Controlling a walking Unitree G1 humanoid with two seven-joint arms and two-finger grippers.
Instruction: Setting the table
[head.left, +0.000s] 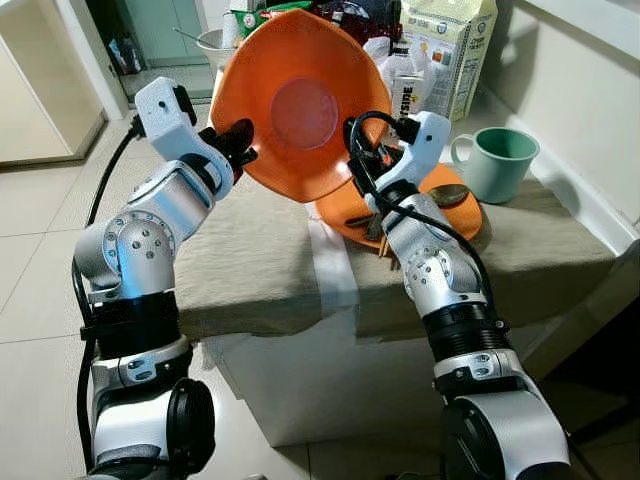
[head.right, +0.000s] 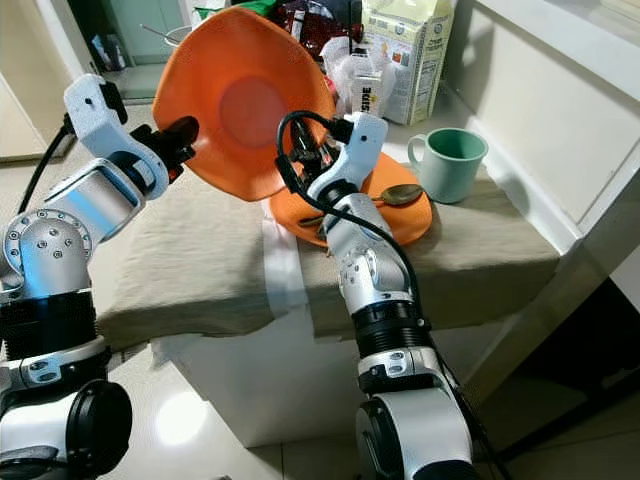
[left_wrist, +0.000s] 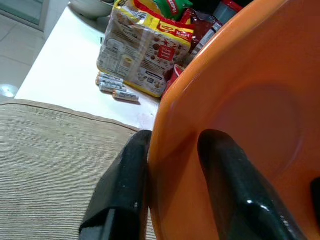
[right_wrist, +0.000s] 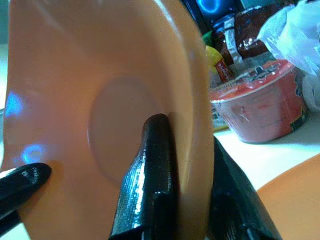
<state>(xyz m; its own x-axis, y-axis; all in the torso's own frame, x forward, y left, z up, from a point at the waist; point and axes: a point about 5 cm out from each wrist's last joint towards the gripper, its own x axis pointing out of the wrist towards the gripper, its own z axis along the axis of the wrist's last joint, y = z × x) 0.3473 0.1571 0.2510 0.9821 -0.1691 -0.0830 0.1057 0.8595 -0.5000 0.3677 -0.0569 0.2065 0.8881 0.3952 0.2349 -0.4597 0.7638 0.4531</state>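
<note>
An orange plate (head.left: 300, 100) is held up tilted over the table, its hollow facing me. My left gripper (head.left: 243, 140) is shut on its left rim, one finger (left_wrist: 122, 190) behind and one inside. My right gripper (head.left: 355, 150) is shut on the opposite rim, with a finger (right_wrist: 155, 165) lying against the plate's inner face. A second orange plate (head.left: 462, 212) lies flat on the beige table mat (head.left: 260, 250), under my right forearm. A spoon (head.left: 448, 194) rests on that plate, and what look like chopstick ends stick out at its near edge.
A green mug (head.left: 500, 160) stands right of the flat plate, near the wall. Behind are a milk carton (head.left: 455, 50), snack bags (left_wrist: 140, 50), a red cup (right_wrist: 260, 105) and small batteries (left_wrist: 112, 87). Tiled floor lies to the left.
</note>
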